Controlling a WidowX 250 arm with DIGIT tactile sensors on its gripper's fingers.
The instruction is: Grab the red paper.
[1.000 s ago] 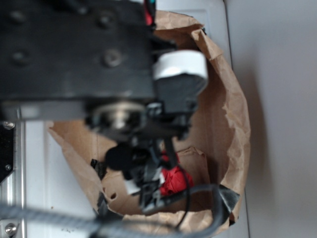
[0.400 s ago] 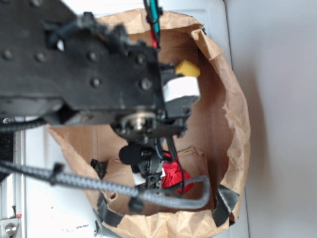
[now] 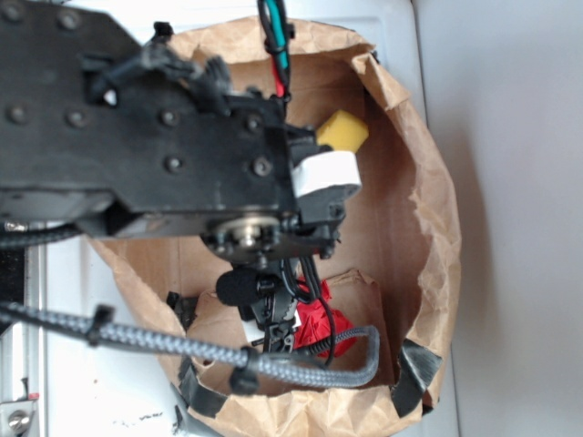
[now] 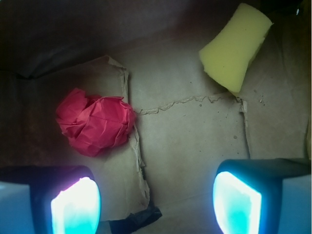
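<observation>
- In the wrist view the end effector [image 4: 156,202] hangs released, its two glowing pads [image 4: 75,207] set wide apart at 7 and 5 o'clock with bare brown bag floor between them; nothing is gripped.
- The red paper [image 4: 95,122] lies crumpled on the bag floor at 10 o'clock from centre, just above the left-hand pad and clear of it.
- A torn flap edge of the bag floor runs down beside the wad on its right side.
- The sponge [image 4: 236,46] sits farther off at 1 o'clock, tilted, well apart from the wad.
- In the exterior view the arm [image 3: 155,137] reaches down into the open brown bag [image 3: 428,209]; the wad shows red at 6 o'clock under the end effector, and the sponge peeks out at 1 o'clock beside the arm's white band.
- The bag stands on a pale counter [image 3: 510,218].
</observation>
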